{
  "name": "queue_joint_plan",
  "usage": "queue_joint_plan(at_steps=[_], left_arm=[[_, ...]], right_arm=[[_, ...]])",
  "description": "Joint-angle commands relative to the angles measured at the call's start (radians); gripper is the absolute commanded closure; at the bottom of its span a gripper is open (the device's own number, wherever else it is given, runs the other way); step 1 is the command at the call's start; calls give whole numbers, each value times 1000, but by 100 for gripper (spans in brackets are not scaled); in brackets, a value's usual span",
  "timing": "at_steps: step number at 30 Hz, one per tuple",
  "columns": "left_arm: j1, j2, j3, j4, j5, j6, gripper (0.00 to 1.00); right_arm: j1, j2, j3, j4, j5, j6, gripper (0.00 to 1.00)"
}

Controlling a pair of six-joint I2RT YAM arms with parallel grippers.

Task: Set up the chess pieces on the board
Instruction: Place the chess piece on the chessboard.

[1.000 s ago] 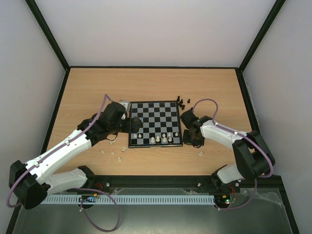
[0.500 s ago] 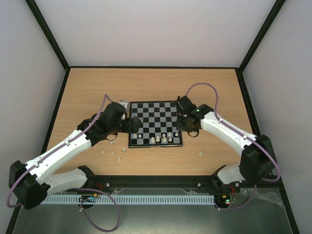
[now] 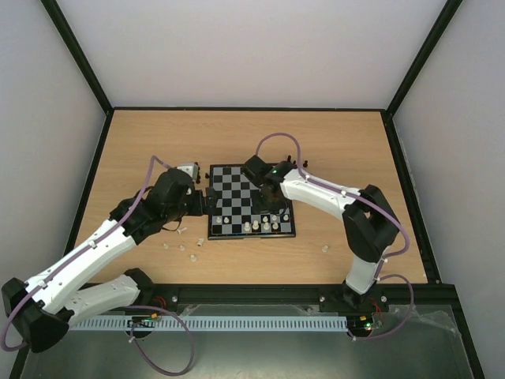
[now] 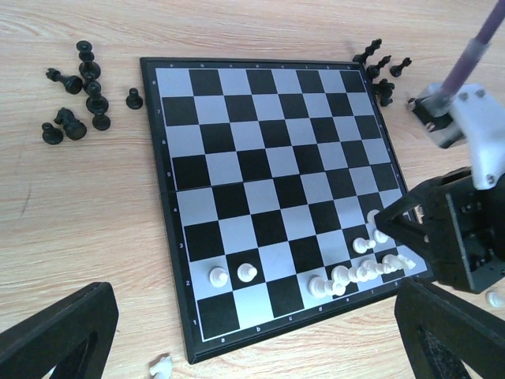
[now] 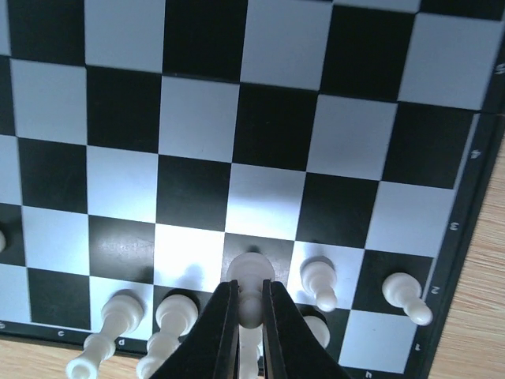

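Note:
The board (image 3: 237, 183) lies in the middle of the table, and its near rows hold several white chess pieces (image 4: 355, 272). My right gripper (image 5: 250, 304) is shut on a white pawn (image 5: 251, 272) by its head. The pawn's base is at a dark square in the second row from the near edge, right half (image 3: 276, 212). Whether it touches the square I cannot tell. More white pawns (image 5: 319, 280) stand beside it. My left gripper (image 4: 254, 316) hangs open over the board's near left corner (image 3: 207, 199), holding nothing.
Black pieces lie loose off the board's far left (image 4: 75, 103) and far right (image 4: 379, 67) corners. A white knight (image 4: 160, 365) and other white pieces (image 3: 183, 246) lie on the wood near the front edge, and one more white piece (image 3: 325, 248) lies to the right.
The right arm has swung left from the table beside the board's right edge to over the near right squares, jaws closing fully on the pawn. The left arm has drawn back slightly.

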Motion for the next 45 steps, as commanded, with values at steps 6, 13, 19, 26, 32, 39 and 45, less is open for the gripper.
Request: queue_joint_plan(at_steps=[6, 13, 19, 26, 32, 39, 45], left_arm=[[6, -23, 3, -51, -33, -27, 1], [6, -17, -1, -49, -34, -26, 1], [6, -14, -8, -44, -33, -25, 1], [6, -17, -13, -41, -30, -23, 1], [8, -13, -16, -36, -28, -21, 1], [11, -5, -17, -37, -30, -20, 1], [11, 1, -17, -44, -33, -26, 1]], right_arm=[[37, 84, 38, -27, -42, -37, 94], [59, 118, 53, -26, -49, -43, 94], [73, 142, 61, -26, -51, -42, 93], [77, 150, 62, -27, -52, -40, 90], [81, 156, 68, -28, -55, -43, 85], [82, 150, 73, -27, -57, -47, 77], [83, 145, 62, -28, -55, -54, 77]])
